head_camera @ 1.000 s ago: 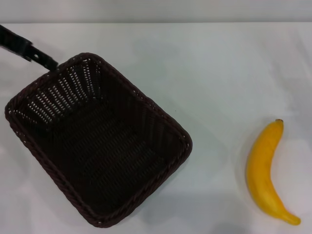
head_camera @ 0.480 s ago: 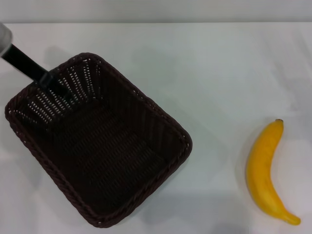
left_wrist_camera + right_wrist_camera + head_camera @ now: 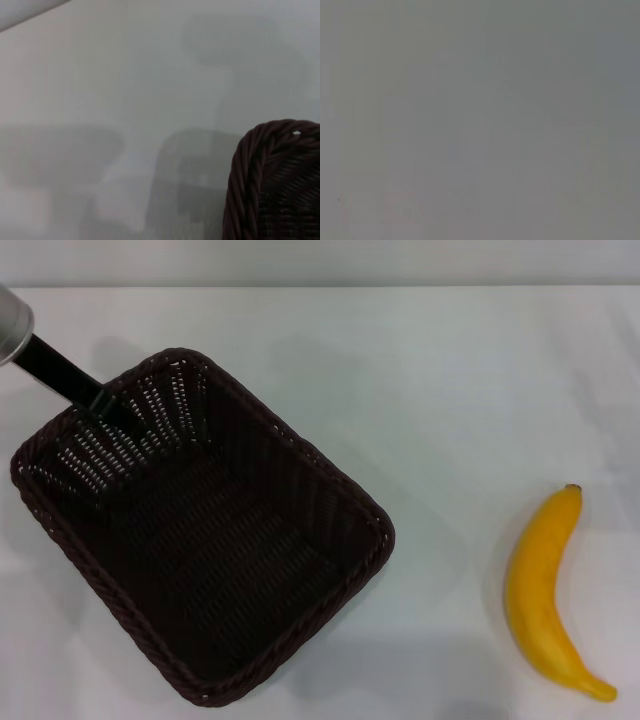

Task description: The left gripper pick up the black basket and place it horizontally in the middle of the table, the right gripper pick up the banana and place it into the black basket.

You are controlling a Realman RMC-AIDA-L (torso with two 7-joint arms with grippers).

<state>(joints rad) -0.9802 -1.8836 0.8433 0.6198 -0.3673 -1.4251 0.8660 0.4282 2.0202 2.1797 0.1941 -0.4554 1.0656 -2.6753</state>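
Reaching my left gripper (image 3: 100,400) to the black basket (image 3: 200,530)'s far-left rim for lifting; I cannot tell its pinch.

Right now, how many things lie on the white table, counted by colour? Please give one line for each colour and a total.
Black: 1, the basket, with the left claw at its far rim.
Yellow: 1, the banana, lying apart on the table, right of the basket.
Total: 2
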